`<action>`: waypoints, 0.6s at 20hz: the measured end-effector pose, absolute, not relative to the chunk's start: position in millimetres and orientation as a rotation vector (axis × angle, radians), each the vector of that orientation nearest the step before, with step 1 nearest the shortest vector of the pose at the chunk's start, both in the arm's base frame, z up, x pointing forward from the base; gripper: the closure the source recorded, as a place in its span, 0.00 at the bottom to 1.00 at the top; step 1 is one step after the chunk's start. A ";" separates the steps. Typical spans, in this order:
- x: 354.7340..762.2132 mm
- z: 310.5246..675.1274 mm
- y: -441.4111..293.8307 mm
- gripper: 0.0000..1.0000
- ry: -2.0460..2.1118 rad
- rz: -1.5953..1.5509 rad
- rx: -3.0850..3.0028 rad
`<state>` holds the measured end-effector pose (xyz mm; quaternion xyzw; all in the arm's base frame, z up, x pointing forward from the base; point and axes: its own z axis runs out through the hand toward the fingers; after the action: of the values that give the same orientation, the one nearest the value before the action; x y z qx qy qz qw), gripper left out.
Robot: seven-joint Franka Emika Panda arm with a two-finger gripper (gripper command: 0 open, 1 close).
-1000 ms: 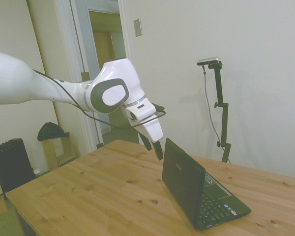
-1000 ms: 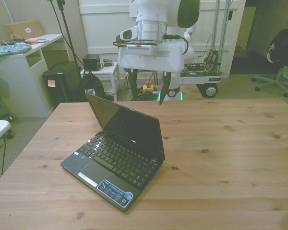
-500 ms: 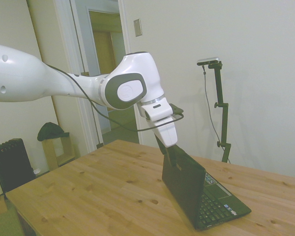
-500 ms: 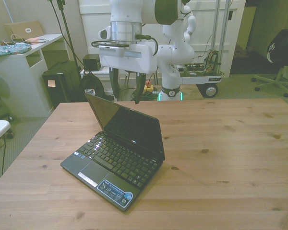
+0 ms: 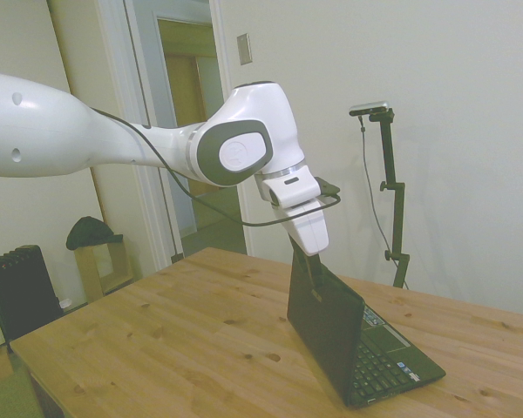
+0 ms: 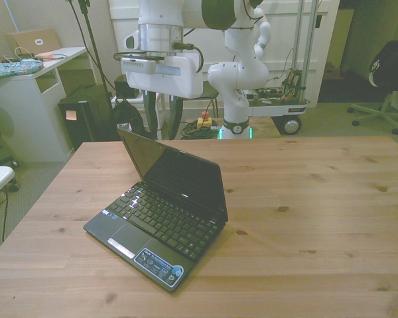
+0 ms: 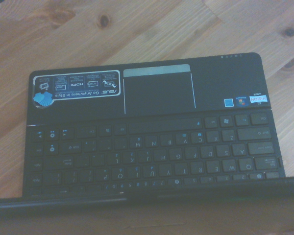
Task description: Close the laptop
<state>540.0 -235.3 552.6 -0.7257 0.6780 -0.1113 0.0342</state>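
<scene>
Swinging across toward the front view's left over the last second, the white arm's end effector (image 5: 315, 280) has come from behind the lid to hang right at the upper edge of the small black netbook-size laptop (image 6: 160, 209), its fingers set apart. That laptop stands open, its screen leaning slightly forward, on the pale knotty wooden worktop (image 6: 318, 218), keyboard exposed. Judging by this, the approach looks complete and pushing the lid down comes next.

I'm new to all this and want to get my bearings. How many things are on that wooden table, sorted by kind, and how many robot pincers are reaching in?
Laptops: 1, the laptop, open on the table
Pincers: 1, the pincer, behind the raised lid
Total: 2
</scene>
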 end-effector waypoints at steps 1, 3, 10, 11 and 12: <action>539.7 552.4 -236.5 1.00 2.087 -0.342 -2.231; 538.6 551.7 -241.5 1.00 2.094 -0.340 -2.227; 538.7 549.3 -258.7 1.00 2.118 -0.339 -2.211; 538.6 549.0 -263.1 1.00 2.125 -0.341 -2.208; 537.9 549.4 -268.8 1.00 2.130 -0.345 -2.206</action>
<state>537.9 -268.8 549.4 -0.7147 0.6899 -0.1118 0.0278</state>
